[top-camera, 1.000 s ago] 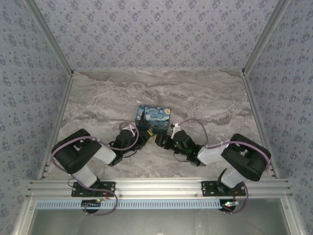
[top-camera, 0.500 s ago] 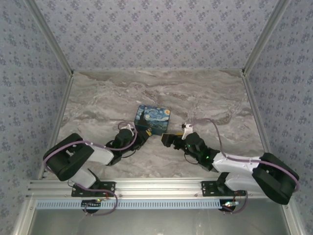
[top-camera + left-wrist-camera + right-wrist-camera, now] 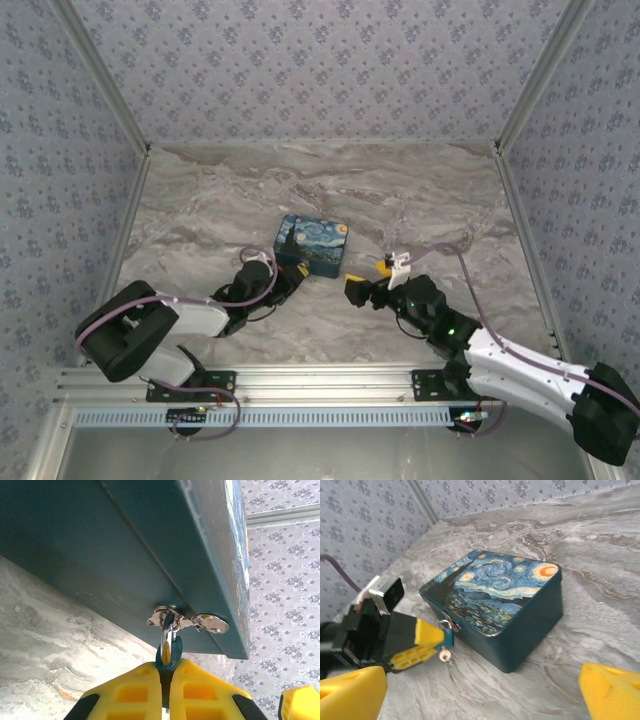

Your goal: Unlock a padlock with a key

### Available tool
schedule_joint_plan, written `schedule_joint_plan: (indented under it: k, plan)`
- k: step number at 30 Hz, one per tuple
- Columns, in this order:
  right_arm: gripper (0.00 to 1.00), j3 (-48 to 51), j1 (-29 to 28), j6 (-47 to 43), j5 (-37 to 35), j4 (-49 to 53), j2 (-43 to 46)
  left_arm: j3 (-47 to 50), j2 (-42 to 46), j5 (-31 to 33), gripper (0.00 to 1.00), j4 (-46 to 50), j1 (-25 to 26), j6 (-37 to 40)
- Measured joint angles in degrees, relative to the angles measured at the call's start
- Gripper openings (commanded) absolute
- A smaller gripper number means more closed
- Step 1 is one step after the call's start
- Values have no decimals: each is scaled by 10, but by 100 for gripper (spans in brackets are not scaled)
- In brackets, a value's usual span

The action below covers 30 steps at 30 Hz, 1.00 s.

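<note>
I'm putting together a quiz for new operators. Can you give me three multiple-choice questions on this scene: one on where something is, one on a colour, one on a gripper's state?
1. Where on the box is the padlock?
A. lying on top of the lid
B. hanging from the hasp on its side
C. propped against its back wall

2. What colour is the padlock's body?
A. red
B. black
C. teal-blue

3. How is the right gripper?
A. open, holding nothing
B. shut on the padlock
C. shut on the box

Answers:
1 B: the silvery shackle passes through the hasp, with the left gripper pinching the padlock below it.
2 C: teal shows just above the left gripper's yellow fingers.
3 A: its two fingers stand far apart, short of the box, with nothing between them.
</note>
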<state>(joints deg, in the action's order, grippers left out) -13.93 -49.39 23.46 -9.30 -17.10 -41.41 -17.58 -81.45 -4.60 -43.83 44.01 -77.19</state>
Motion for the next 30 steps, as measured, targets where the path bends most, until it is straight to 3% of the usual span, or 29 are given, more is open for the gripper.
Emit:
schedule_joint_plan:
  k: [7, 15, 25, 30]
  plan:
    - [100, -9, -23, -101, -11, 52, 33, -9, 11, 0, 7, 25, 0, 4]
    - [100, -19, -95, -234, -63, 59, 30, -26, 28, 0, 7, 59, 0, 11]
    - [100, -47, -170, -378, -150, 73, -29, -34, 51, 0, 7, 89, 0, 13]
    - [94, -59, -198, -426, -191, 70, -71, -36, 53, 0, 7, 98, 0, 12]
